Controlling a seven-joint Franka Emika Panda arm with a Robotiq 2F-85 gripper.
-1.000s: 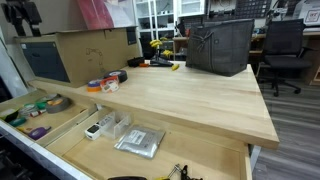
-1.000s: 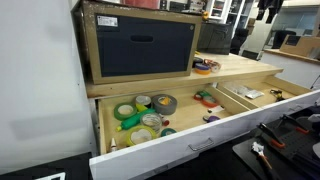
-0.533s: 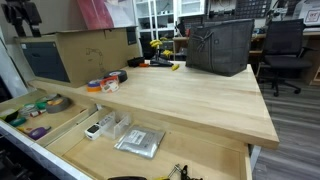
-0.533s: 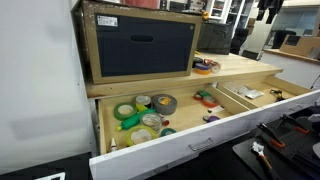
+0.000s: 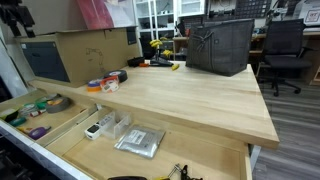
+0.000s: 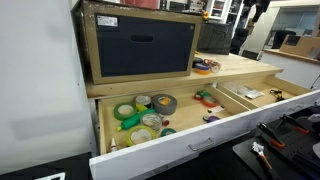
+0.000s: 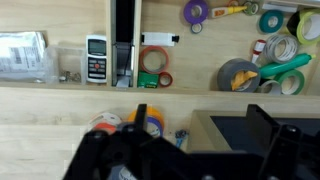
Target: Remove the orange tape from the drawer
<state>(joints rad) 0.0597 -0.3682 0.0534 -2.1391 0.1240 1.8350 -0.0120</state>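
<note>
Hanging high over the bench point(image 7: 40, 140), the end effector point(image 7: 200, 135) appears spread open, with nothing between its fingers. The orange tape point(image 7: 153, 60) lies flat in the drawer point(image 7: 200, 62), hole upward, beyond the bench edge and toward the top of the wrist view, slightly left of centre. Being a ring, it has no long axis, so any closing direction should serve.

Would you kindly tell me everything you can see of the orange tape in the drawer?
In the wrist view, the orange tape is a small, bright orange-red ring-shaped roll with a round centre hole. It lies flat on the light-wood floor of the open drawer, beside its side wall, with the other tapes. Green shows just below it; whether that is another roll is unclear. Nothing holds it.
</note>
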